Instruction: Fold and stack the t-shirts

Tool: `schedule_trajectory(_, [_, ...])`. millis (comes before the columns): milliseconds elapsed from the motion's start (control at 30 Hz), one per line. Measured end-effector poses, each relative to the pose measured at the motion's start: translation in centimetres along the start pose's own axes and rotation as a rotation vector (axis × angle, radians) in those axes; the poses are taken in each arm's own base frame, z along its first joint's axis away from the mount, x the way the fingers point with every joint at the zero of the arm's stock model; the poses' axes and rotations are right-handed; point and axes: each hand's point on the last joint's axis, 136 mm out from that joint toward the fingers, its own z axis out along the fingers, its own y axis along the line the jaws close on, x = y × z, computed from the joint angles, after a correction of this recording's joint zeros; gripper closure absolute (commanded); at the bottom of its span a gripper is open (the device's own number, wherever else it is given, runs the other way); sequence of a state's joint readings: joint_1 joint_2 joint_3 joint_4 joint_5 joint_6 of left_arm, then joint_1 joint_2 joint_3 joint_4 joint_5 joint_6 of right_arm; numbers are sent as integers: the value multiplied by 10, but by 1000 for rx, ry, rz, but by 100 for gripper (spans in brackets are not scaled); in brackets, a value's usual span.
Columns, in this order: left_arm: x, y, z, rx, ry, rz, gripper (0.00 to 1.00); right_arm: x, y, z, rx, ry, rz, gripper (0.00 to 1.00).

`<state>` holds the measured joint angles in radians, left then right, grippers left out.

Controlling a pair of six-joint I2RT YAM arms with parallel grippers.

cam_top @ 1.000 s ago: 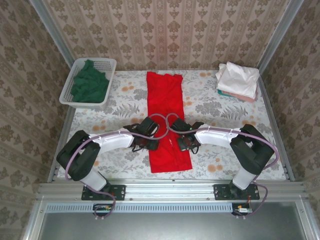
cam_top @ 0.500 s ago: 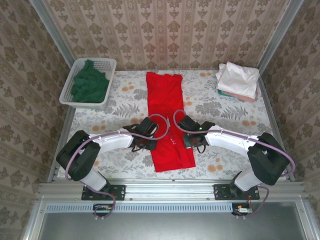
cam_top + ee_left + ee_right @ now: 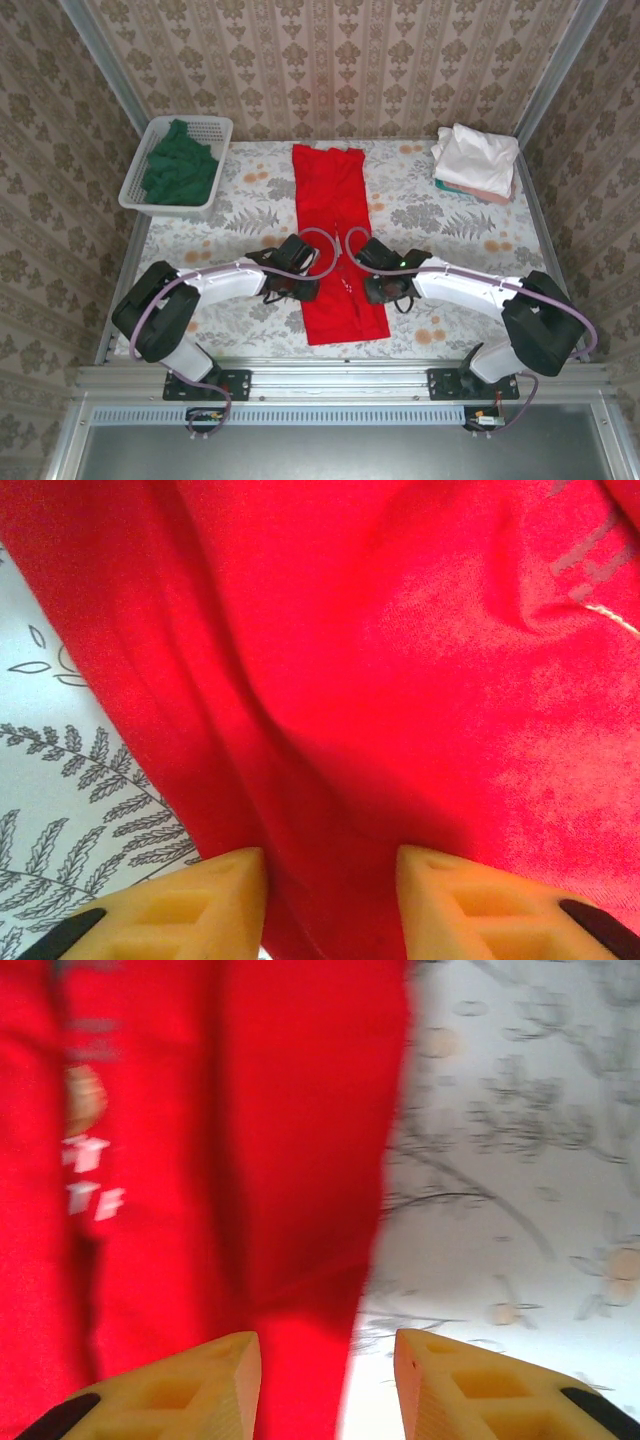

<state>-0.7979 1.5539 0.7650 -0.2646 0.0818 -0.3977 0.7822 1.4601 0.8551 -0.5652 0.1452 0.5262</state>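
— Red t-shirt [image 3: 335,215], position?
— Centre of the floral counter [image 3: 440,215], laid out as a long narrow strip in the top view. Green t-shirt [image 3: 180,170] bunched in the mesh basket [image 3: 215,125], upper left. Folded pale t-shirts [image 3: 475,160], upper right.
— Wrist views add?
— Left gripper [image 3: 330,880]: yellow fingers [image 3: 190,905] spread, soft red ridge between them. Right gripper [image 3: 325,1370]: spread, straddling the shirt's edge. White print [image 3: 90,1175] blurred, unreadable; faint grey lettering [image 3: 590,550] likewise.

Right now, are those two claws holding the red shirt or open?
Left gripper: open, red t-shirt cloth between its fingers.
Right gripper: open over the shirt's edge, holding nothing.
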Motion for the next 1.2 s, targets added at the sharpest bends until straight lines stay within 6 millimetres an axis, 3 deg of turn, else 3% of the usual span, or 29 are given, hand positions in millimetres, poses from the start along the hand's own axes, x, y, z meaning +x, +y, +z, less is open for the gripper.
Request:
schedule_trajectory(100, [3, -4, -11, 11, -24, 15, 33, 1, 19, 1, -40, 0, -33, 69])
schedule_trajectory(167, [5, -13, -24, 25, -57, 37, 21, 2, 21, 4, -43, 7, -32, 70])
schedule_trajectory(267, [8, -38, -43, 67, -121, 92, 20, 2, 23, 6, -58, 2, -17, 69])
schedule_trajectory(400, [26, -66, -44, 109, -118, 158, 28, 3, 23, 12, -71, 5, -1, 69])
schedule_trajectory(633, [56, -66, -14, 36, -10, 192, 36, 5, 8, 23, -65, 12, 66, 69])
schedule_trajectory(1033, [65, -67, -6, -33, -9, 209, 92, 6, 6, 32, -65, 20, 81, 68])
schedule_trajectory(1133, [68, -62, -12, -35, -19, 198, 94, 6, 6, 32, -64, 21, 80, 68])
schedule_trajectory(1200, [71, -57, -19, -34, -33, 193, 90, 6, 6, 32, -64, 21, 80, 67])
